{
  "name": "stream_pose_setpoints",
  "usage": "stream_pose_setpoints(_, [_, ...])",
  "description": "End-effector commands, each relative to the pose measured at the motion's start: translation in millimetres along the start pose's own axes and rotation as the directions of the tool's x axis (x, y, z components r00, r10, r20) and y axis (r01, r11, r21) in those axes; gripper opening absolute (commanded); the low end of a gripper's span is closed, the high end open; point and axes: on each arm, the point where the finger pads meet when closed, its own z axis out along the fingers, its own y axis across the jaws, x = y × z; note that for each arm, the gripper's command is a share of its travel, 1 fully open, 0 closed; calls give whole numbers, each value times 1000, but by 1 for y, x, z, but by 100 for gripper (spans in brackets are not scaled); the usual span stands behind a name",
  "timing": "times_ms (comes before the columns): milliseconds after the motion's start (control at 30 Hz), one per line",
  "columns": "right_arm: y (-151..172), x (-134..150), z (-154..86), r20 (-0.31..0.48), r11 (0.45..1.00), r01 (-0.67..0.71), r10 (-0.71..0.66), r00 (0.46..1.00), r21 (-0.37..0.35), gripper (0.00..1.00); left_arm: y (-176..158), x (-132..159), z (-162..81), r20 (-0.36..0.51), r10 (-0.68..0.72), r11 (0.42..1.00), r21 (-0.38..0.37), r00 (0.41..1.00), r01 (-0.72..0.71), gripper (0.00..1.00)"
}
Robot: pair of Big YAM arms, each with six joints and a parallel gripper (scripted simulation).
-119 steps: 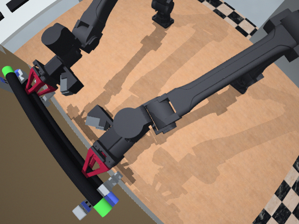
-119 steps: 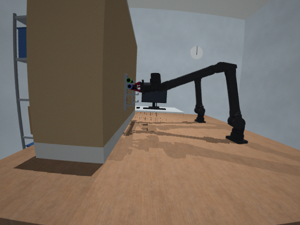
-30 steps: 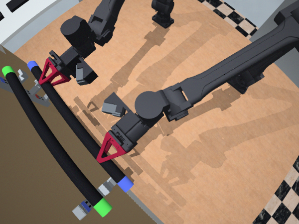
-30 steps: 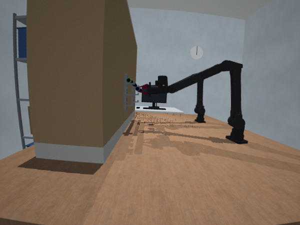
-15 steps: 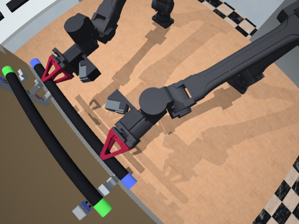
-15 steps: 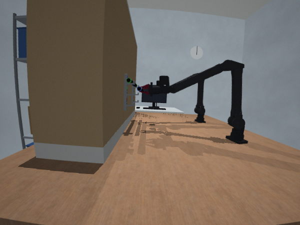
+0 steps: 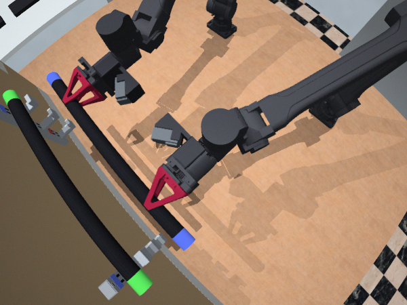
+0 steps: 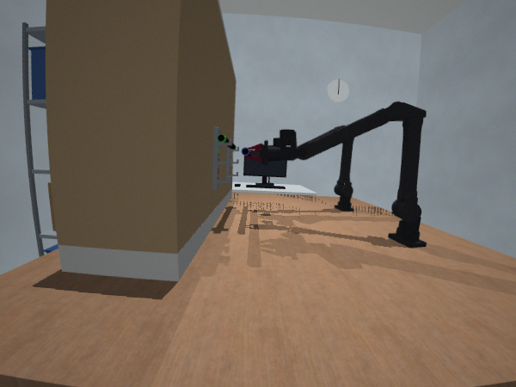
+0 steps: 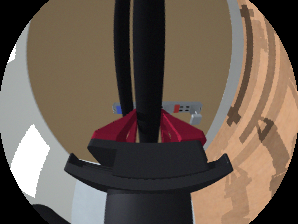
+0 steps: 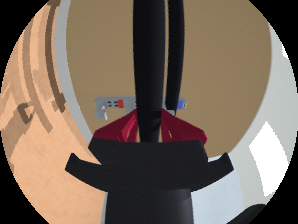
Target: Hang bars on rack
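Note:
The blue-ended black bar (image 7: 112,156) (image 8: 245,151) (image 9: 149,50) (image 10: 149,50) is held roughly level in front of the rack (image 8: 216,159). My left gripper (image 7: 147,206) (image 9: 148,112) is shut on it near one end, and my right gripper (image 7: 66,101) (image 10: 149,112) is shut on it near the other. The green-ended bar (image 7: 71,190) (image 8: 222,138) (image 9: 123,50) (image 10: 176,50) lies on the top rack arms, beside the blue labels (image 7: 117,281) (image 9: 119,109) (image 10: 181,104). Red labels (image 9: 176,108) (image 10: 121,103) mark the bottom pair. The middle labels are mostly hidden.
The tan wall (image 7: 41,237) (image 8: 206,107) stands close behind the rack. Lower rack arms (image 7: 68,126) (image 8: 236,174) stick out toward me with upturned tips. The wooden table top (image 7: 288,237) (image 8: 322,322) lies well below the held bar.

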Motion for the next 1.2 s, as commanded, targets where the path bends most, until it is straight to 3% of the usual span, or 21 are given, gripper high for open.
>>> stream_pose_setpoints(0, [-39,5,-13,-12,996,-29,30,999,81,0,38,7,-10,-14,-27,997,-79,1000,26,0])
stream_pose_setpoints(1167, [-35,5,-65,-12,996,-29,30,999,81,0,34,7,-61,-14,-27,997,-79,1000,26,0])
